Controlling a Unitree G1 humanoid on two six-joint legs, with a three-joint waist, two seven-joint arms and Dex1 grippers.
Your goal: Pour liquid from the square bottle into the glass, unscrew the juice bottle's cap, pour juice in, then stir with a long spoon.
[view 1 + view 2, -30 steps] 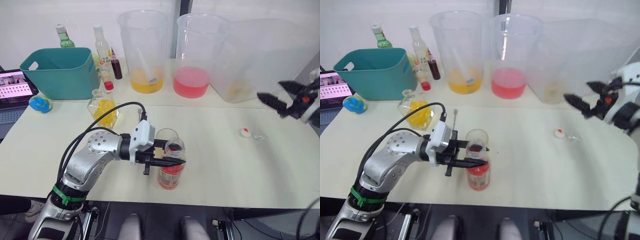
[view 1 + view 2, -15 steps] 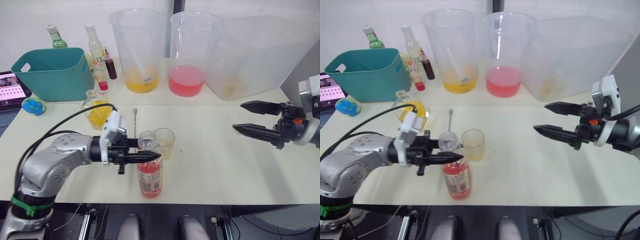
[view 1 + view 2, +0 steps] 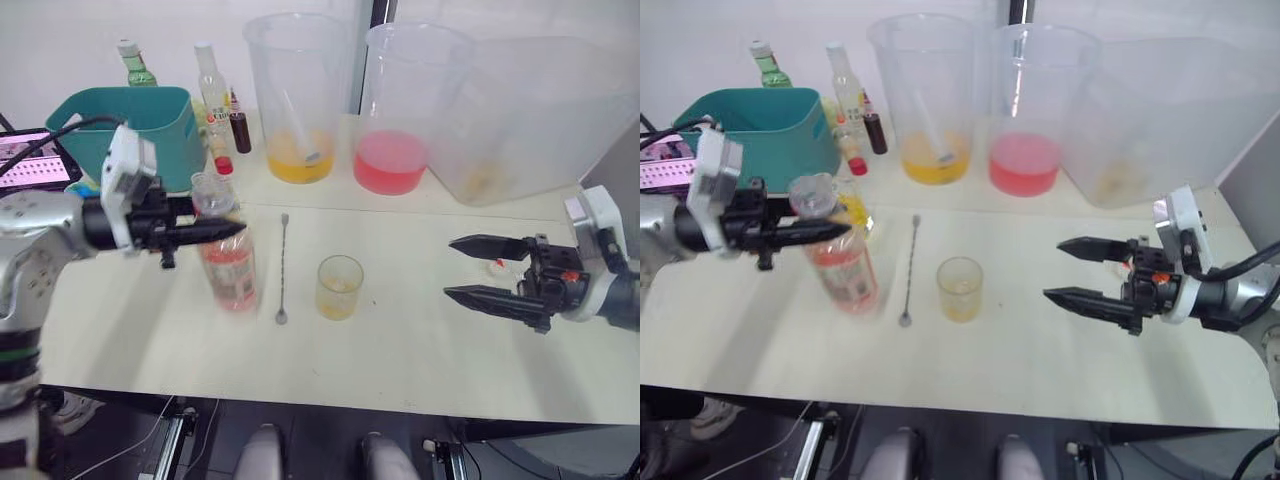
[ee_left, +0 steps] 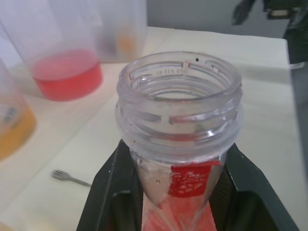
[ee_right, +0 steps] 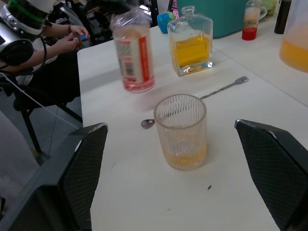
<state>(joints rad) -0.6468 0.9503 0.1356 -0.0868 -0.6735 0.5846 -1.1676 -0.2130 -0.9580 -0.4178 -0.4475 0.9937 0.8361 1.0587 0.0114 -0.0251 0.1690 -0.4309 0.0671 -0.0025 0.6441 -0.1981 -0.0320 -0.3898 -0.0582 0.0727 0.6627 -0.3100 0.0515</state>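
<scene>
Left hand (image 3: 205, 231) is clamped round the neck of the juice bottle (image 3: 228, 272), whose mouth is uncapped; whether its base touches the counter (image 3: 400, 330) cannot be told, as the bottle is blurred in the head views. Right hand (image 3: 468, 270) hovers over the counter's right side with its two fingers spread wide, gripping nothing. Behind its fingers, partly hidden, lies a small white and red thing, probably the juice bottle's cap (image 3: 497, 265).

Between the hands stands the glass (image 3: 339, 287), with a little yellow liquid at the bottom. Beside it on the left lies the long spoon (image 3: 282, 270), between glass and juice bottle. The square bottle (image 5: 191, 43) stands behind the juice bottle, largely hidden by it in the head views. At the counter's far edge stand large beakers (image 3: 293, 95) and a teal tub (image 3: 165, 115).
</scene>
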